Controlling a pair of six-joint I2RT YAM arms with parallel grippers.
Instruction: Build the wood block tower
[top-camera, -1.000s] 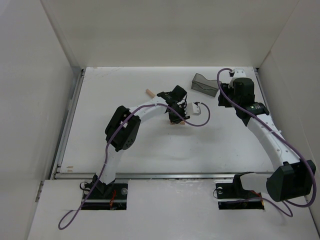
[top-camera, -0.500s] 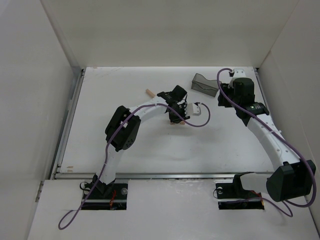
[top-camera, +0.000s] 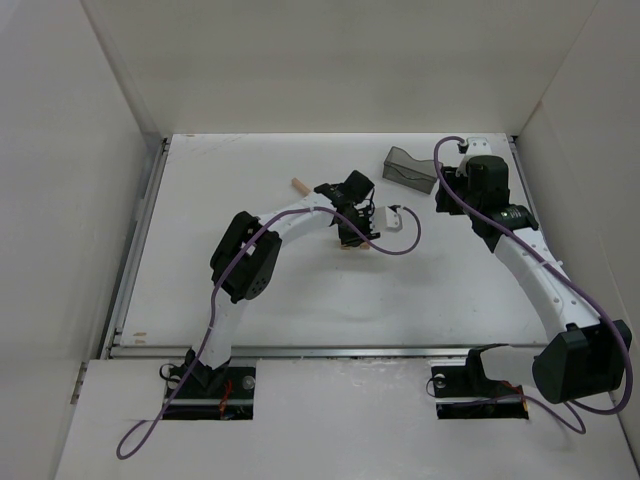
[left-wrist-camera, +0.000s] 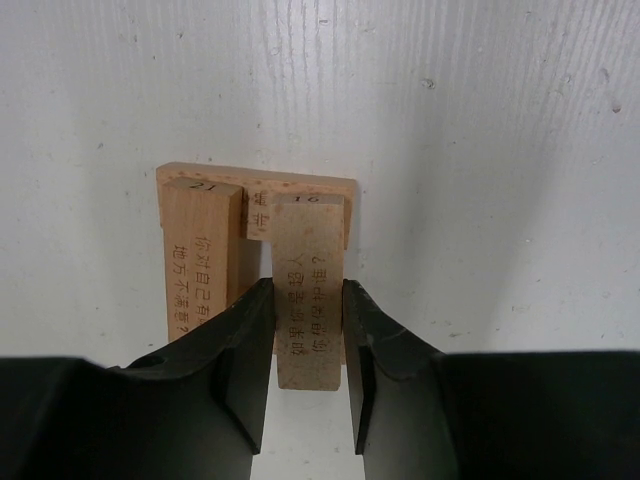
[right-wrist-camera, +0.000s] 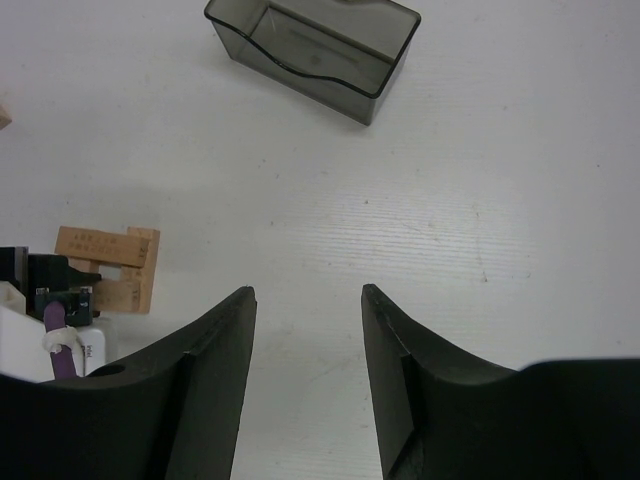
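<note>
The tower (left-wrist-camera: 255, 187) is a small stack of tan wood blocks at mid table. A crosswise base bar carries one block (left-wrist-camera: 200, 260) on its left. My left gripper (left-wrist-camera: 308, 300) is shut on a second block (left-wrist-camera: 308, 250), which lies beside the first on the stack. From above, the left gripper (top-camera: 349, 236) covers most of the tower. The tower also shows in the right wrist view (right-wrist-camera: 122, 262). One loose block (top-camera: 298, 185) lies to the far left of the tower. My right gripper (right-wrist-camera: 308, 300) is open and empty, above bare table near the bin.
A dark translucent grey plastic bin (top-camera: 410, 168) stands at the back right, seen empty in the right wrist view (right-wrist-camera: 312, 55). White walls enclose the table on three sides. The left arm's purple cable (top-camera: 395, 245) loops right of the tower.
</note>
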